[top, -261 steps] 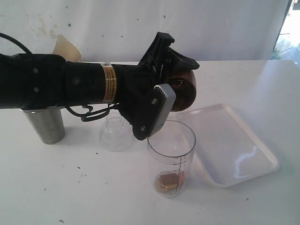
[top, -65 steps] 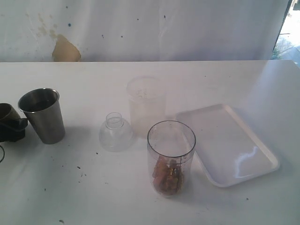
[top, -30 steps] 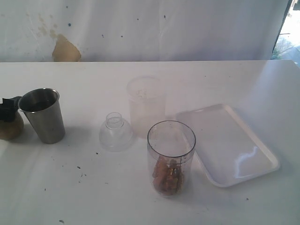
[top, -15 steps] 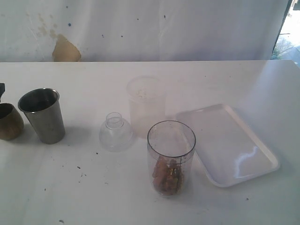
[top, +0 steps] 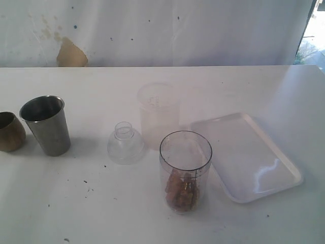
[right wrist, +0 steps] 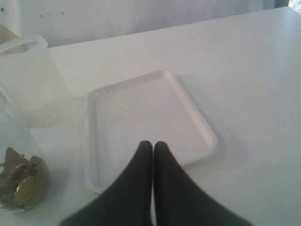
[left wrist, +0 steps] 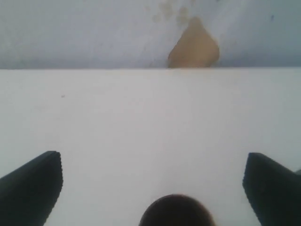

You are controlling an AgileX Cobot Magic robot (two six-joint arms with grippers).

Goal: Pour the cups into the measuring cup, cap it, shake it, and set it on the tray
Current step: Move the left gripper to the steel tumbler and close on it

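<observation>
The clear measuring cup (top: 185, 170) stands uncapped at the front middle with brown pieces in its bottom; it also shows in the right wrist view (right wrist: 14, 165). The steel tumbler (top: 46, 125) and the brown wooden cup (top: 10, 132) stand upright at the far left. The white tray (top: 254, 168) lies to the right. My left gripper (left wrist: 153, 188) is open, its fingers (left wrist: 33, 188) wide apart, with the wooden cup's top (left wrist: 176, 212) just below and between them, untouched. Above the tray's (right wrist: 197, 122) near edge my right gripper (right wrist: 153, 145) is shut on nothing. Neither gripper shows in the exterior view.
A clear funnel-shaped cap (top: 125, 143) sits between the tumbler and the measuring cup. Behind the measuring cup stands a frosted unmarked cup (top: 158, 114), which the right wrist view also catches (right wrist: 28, 75). A white wall with a tan stain (top: 71, 53) runs along the table's far edge.
My left gripper has let go of the wooden cup and drawn back out of the exterior view to the left. The wooden cup now stands upright alone. The brown pieces in the measuring cup pile higher than before.
</observation>
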